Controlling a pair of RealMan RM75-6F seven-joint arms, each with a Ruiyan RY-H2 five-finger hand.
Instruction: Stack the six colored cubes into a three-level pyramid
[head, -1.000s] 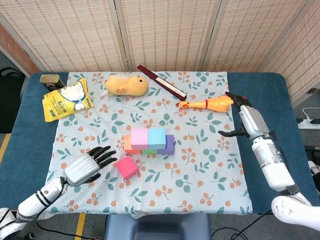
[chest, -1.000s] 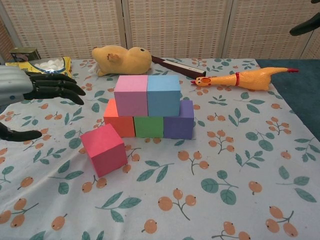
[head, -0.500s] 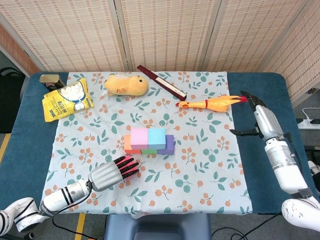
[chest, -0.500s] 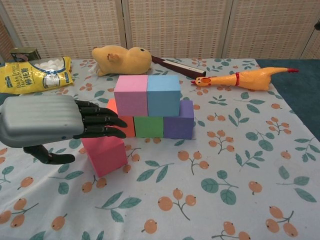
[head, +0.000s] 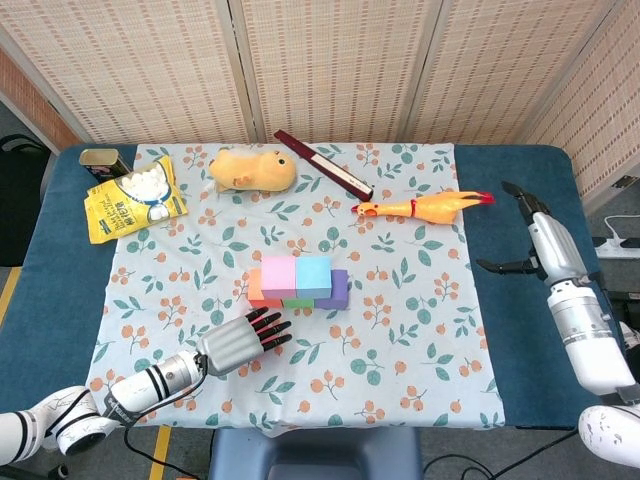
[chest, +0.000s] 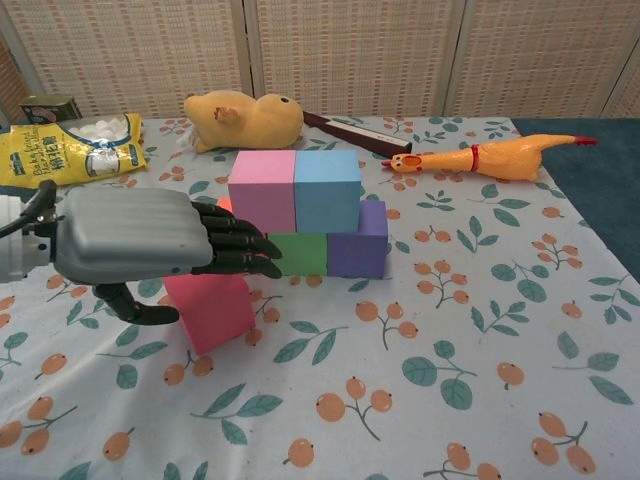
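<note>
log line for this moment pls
stage: reach | left hand over pink-red cube, not gripped | right hand idle | pyramid: two levels

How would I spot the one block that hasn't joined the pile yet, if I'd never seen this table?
Find the stack of cubes in the middle of the flowered tablecloth. Just in front of its left end, under the robot's left hand, sits the hot pink cube. It is the only cube standing apart from the stack, turned at an angle, and a stronger pink than the pale pink cube on the second level.
</note>
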